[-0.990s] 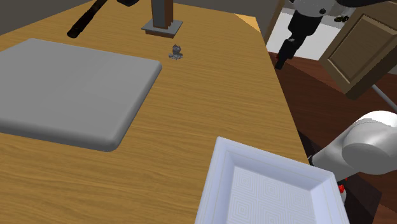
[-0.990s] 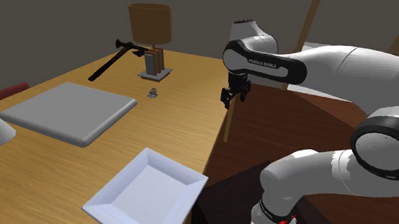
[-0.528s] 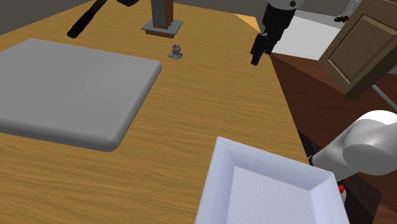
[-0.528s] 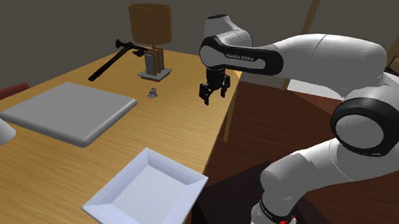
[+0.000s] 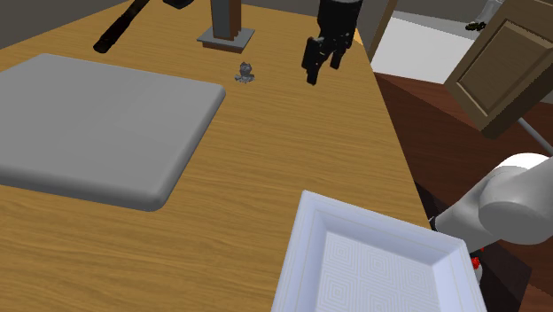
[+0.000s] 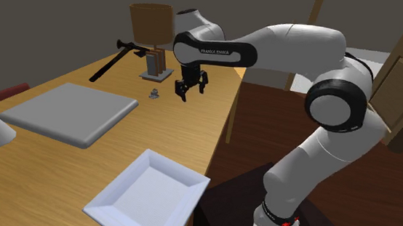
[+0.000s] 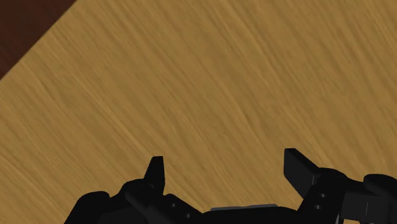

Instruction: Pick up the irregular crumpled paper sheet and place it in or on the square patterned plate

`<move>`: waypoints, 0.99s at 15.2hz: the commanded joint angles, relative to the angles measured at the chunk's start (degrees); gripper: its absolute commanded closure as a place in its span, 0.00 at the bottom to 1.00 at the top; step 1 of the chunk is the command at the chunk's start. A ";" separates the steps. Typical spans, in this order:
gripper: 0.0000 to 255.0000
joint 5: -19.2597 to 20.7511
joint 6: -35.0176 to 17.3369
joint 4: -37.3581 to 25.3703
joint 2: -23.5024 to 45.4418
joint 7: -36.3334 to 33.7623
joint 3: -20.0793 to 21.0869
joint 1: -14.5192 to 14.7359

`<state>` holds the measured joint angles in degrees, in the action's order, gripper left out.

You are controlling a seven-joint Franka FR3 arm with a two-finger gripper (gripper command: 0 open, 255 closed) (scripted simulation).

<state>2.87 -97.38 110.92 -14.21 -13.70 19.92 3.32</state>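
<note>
Crumpled paper [image 5: 245, 73], small grey lump, long axis unclear, fingers [image 7: 298, 168] spread, empty, above table [image 5: 266, 142]

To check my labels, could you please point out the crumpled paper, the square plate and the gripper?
crumpled paper [image 5: 245, 73], shoulder view, its middle.
square plate [image 5: 302, 248], shoulder view, its raised wall.
gripper [image 7: 224, 159], wrist view, midway between fingertips.

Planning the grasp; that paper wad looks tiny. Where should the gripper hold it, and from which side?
Probably across its middle, from straight above. The crumpled paper is a small, low lump lying on the table, with no handle or rim, so a side approach would likely scrape the wood. The open gripper hangs to the shoulder view's right of it.
</note>
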 commanded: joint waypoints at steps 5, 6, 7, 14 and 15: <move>0.00 5.15 2.48 -14.00 12.48 -7.99 5.20 1.94; 0.00 6.34 3.21 -16.77 14.84 -9.32 5.94 2.54; 0.00 7.63 4.04 -19.68 17.29 -10.63 6.61 3.28; 0.00 15.31 9.59 -37.12 31.37 -16.44 8.50 9.46; 0.00 15.15 8.67 -35.95 31.07 -16.46 8.44 9.20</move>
<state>17.87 -88.27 74.73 16.61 -29.85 28.35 12.38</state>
